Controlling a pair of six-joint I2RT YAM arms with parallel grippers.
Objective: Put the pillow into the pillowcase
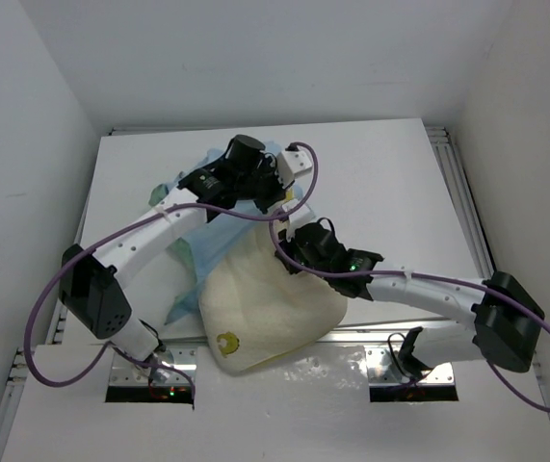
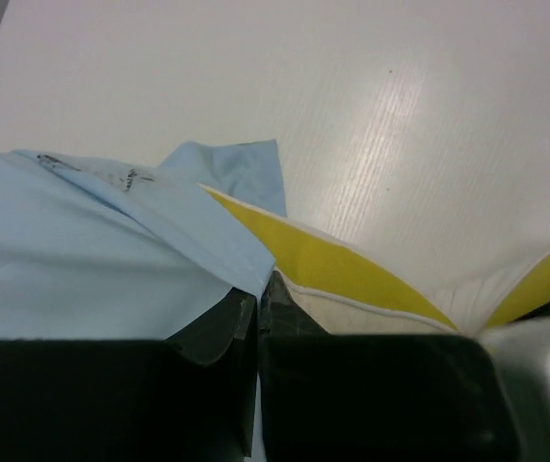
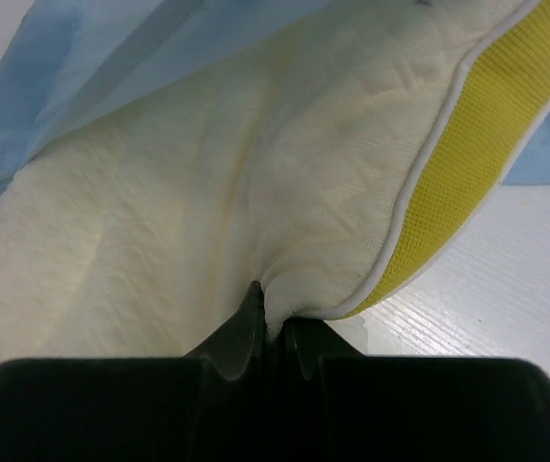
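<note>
Pillow (image 1: pixel 275 308) | cream, quilted, yellow mesh edge | partly under light-blue pillowcase (image 1: pixel 186 265)

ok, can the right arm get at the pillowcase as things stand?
Likely not yet: the right claw is shut on the pillow at its edge. The pillowcase lies close by, draped over the pillow, nothing between, but the claw would have to let go first.

Legible text: none.
Pillow (image 1: pixel 275 298): one small round yellow-green mark (image 1: pixel 226 341) near a corner; no letters discernible.
Pillowcase (image 2: pixel 82 260): faint dark printed marks (image 2: pixel 91 171) on the light-blue face, too small and blurred to read.
</note>
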